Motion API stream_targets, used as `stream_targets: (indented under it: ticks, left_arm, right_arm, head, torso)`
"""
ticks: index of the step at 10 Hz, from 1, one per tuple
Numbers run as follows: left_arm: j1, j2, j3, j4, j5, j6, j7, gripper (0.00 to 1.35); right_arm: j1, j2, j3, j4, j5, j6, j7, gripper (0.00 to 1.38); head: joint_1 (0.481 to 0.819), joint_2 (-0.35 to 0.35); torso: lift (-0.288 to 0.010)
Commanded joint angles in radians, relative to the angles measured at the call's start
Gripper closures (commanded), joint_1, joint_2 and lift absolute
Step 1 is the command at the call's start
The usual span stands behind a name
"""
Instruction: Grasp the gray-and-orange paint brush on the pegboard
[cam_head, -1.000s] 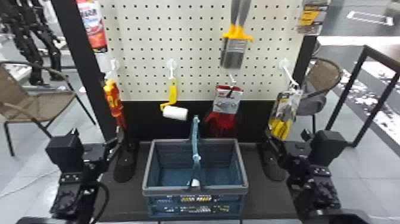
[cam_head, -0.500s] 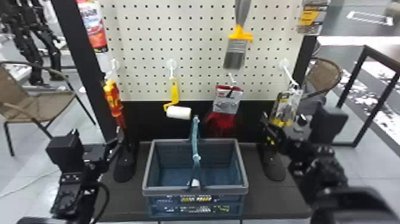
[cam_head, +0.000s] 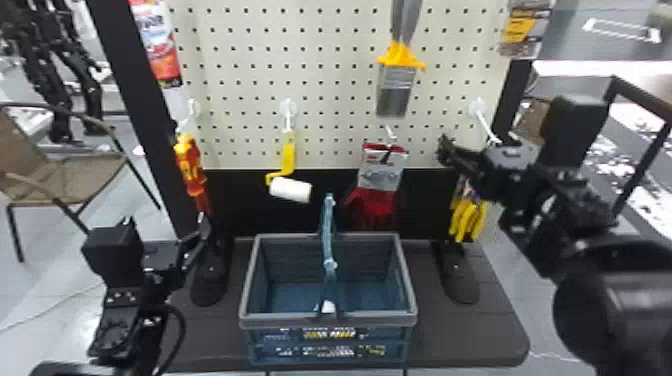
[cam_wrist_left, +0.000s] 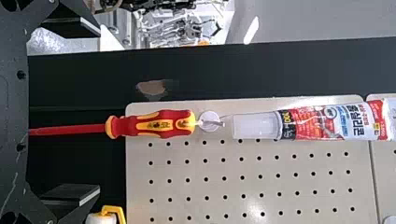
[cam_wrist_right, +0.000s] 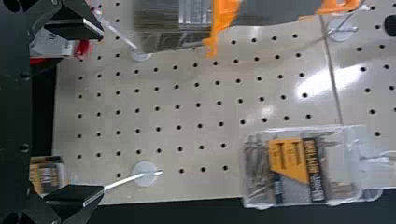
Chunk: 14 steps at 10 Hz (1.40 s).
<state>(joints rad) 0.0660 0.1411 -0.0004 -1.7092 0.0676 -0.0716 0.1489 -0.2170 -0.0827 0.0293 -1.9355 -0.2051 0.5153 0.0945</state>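
right arm (cam_head: 550, 200) up at pegboard (cam_head: 325, 75) | right fingers (cam_wrist_right: 70, 23) released, below paint brush (cam_head: 397, 80) | left fingers (cam_wrist_left: 70, 193) released, parked low

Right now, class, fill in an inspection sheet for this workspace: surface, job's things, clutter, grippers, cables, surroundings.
Surface: black table in front of a pegboard.
Job's things: gray-and-orange paint brush hangs high on the pegboard, untouched.
Clutter: basket on the table; screwdriver, paint roller, red gloves, pliers pack and sealant tube on the board.
Grippers: left gripper open, low at the table's left; right gripper open, raised, below and right of the brush.
Cables: black cable loops beside the left arm.
Surroundings: chair at left.
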Motion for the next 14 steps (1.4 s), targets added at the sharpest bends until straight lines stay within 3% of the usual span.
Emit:
stream_targets:
  ticks: [1,6,9,14]
  left_arm:
    - [-0.005,0.002,-0.004,0.0,0.0,0.003,0.001,0.13]
    - [-0.008,0.002,-0.007,0.005,0.003,0.009,0.0,0.13]
    - [-0.012,0.002,-0.016,0.011,-0.005,0.021,0.0,0.13]
    - [-0.029,0.018,-0.039,0.026,-0.006,0.035,0.0,0.13]
  right_arm:
    - [-0.058,-0.025,0.0,0.017,-0.008,0.012,0.024,0.12]
    - [-0.185,-0.069,0.0,0.076,-0.099,0.035,0.105,0.1]
    - [-0.211,-0.072,0.011,0.069,-0.201,0.078,0.114,0.1]
    - [-0.305,-0.094,0.077,0.087,-0.261,0.103,0.114,0.09]
  head:
    - [0.549,0.0]
    - [0.549,0.0]
    - [0.549,0.0]
    - [0.549,0.0]
  torso:
    - [-0.1]
    - [-0.1]
    - [-0.1]
    - [-0.1]
